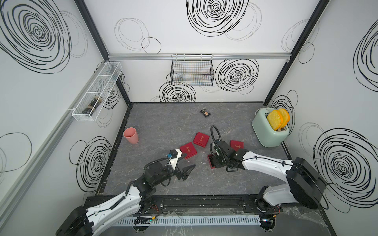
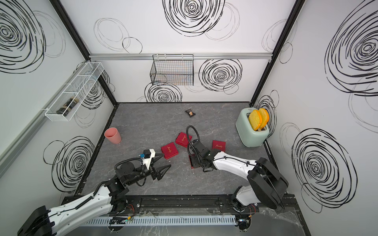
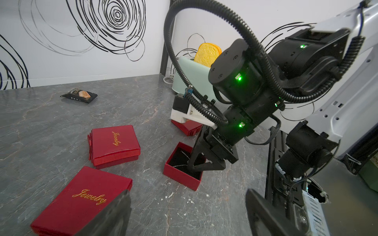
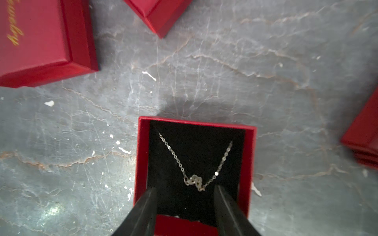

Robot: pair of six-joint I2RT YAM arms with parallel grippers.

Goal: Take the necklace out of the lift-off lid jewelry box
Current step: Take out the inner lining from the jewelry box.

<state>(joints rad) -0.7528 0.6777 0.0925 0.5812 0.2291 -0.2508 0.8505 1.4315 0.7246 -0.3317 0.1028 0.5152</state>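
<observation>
The jewelry box [image 4: 143,153] stands lidless on the table, a small red base with a black lining, also seen in the left wrist view [image 3: 180,177] and in a top view [image 1: 210,162]. The necklace [image 4: 194,180], a fine silvery chain with a small pendant, lies on the lining in a V. My right gripper [image 4: 185,188] points down into the box, open, its fingertips to either side of the pendant and just short of it. Nothing is held. My left gripper [image 3: 187,192] hovers open over bare table to the left [image 1: 189,161].
Three red "Jewelry" pieces lie around the open box [image 1: 188,150] [image 1: 201,139] [image 1: 236,145]. A pink cup [image 1: 131,135] stands at the left, a mint toaster [image 1: 268,130] with toast at the right, and a dark snack packet [image 1: 205,113] at the back.
</observation>
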